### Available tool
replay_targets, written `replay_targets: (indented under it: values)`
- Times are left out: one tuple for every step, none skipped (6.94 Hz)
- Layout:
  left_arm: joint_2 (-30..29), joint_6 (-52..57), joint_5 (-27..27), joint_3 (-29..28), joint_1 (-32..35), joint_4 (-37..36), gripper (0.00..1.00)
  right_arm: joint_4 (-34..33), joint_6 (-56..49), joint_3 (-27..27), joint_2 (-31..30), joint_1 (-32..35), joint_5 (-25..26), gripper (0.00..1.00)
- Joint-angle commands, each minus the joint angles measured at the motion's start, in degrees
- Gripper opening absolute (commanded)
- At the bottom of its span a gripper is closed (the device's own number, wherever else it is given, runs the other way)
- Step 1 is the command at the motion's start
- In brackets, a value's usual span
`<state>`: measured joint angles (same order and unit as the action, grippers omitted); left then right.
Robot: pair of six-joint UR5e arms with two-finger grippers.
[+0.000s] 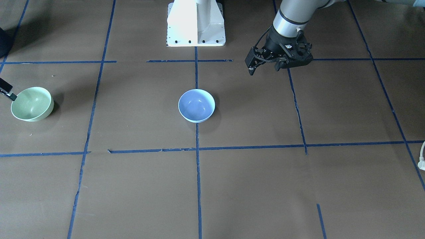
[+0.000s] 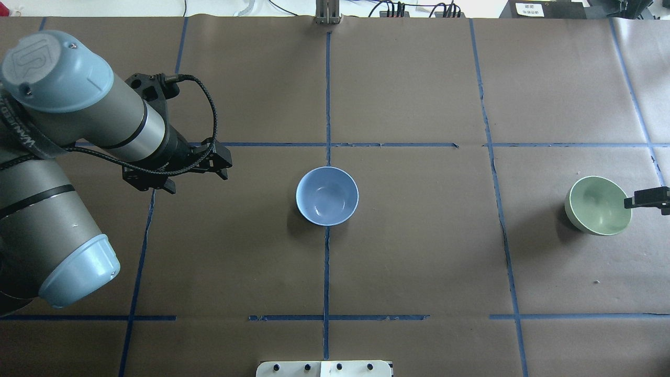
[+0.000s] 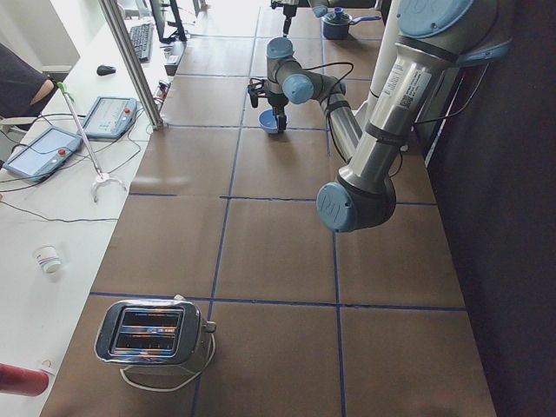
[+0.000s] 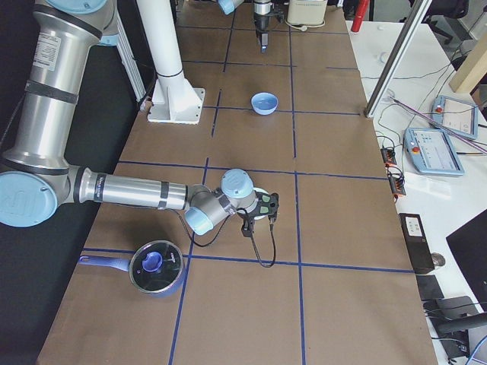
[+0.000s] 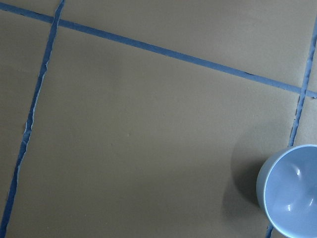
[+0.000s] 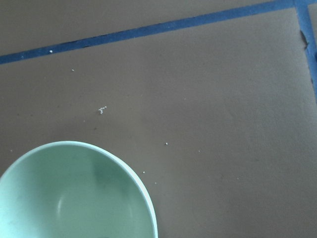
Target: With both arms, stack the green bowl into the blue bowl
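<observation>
Mid-worktop [image 2: 419, 262], about halfway betw. the L and R ends:

1. blue bowl [image 2: 327, 196]: upright, empty, sitting on a strip of the blue tape grid [image 2: 325, 272]. Nothing touches it. Also shows at the lower R corner of the L wrist view.

2. green bowl [image 2: 598, 205]: close to the worktop's R end, well apart from item 1, roughly level w/ it betw. the robot-side and operator-side edges. Empty inside. It rests flat, not tipped or raised.

3. right gripper [image 2: 633, 201]: mostly cut off by the frame edge. One black finger [image 1: 6, 88] reaches the green bowl's rim on the side facing the R end. The fingers are spread wide, and the rim isn't pinched.

4. left gripper [image 1: 264, 68]: jaws spread wide, nothing in them. Hangs above the worktop toward the L end, well apart from the blue bowl, fingers angled down.

5. Misc.:
   - white pedestal base [image 1: 196, 23] at the middle of the robot-side edge
   - toaster [image 3: 152, 334] at the L end, operator-side corner
   - lidded saucepan [image 4: 156, 266] w/ blue handle at the R end, nearer the robot-side edge
   - brown paper covers the whole top, w/ the tape laid over it in squares
</observation>
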<state>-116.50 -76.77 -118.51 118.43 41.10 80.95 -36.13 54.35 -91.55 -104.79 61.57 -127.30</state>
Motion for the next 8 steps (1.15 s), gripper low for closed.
replay_targets:
  values:
    - [0.0,0.0,0.0,0.0,0.2,0.0,1.0,1.0,1.0,2.5,1.5,-2.3,0.9,0.98]
    - [0.0,0.0,-0.1,0.0,0.1,0.0,1.0,0.9,1.7,2.9,2.0,-2.5,0.9,0.79]
    - [0.0,0.0,0.0,0.0,0.1,0.1,1.0,1.3,5.0,2.4,2.1,-2.5,0.7,0.3]
    - [-0.1,0.0,0.1,-0.3,0.0,0.2,1.0,2.4,5.2,2.7,2.7,-2.5,0.7,0.05]
    - [-0.1,0.0,0.3,-0.5,0.0,0.2,1.0,2.4,5.2,2.5,2.7,-2.5,0.6,0.0]
    - [0.0,0.0,0.3,-0.4,0.1,0.3,1.0,2.6,5.2,2.3,2.7,-2.5,0.6,0.0]
    - [0.0,0.0,0.3,-0.4,0.1,0.3,1.0,3.4,5.2,2.2,2.7,-2.5,0.6,0.0]
    - [0.0,0.0,0.5,-0.6,0.1,0.3,1.0,3.4,8.3,-0.1,2.7,-2.3,0.1,0.0]
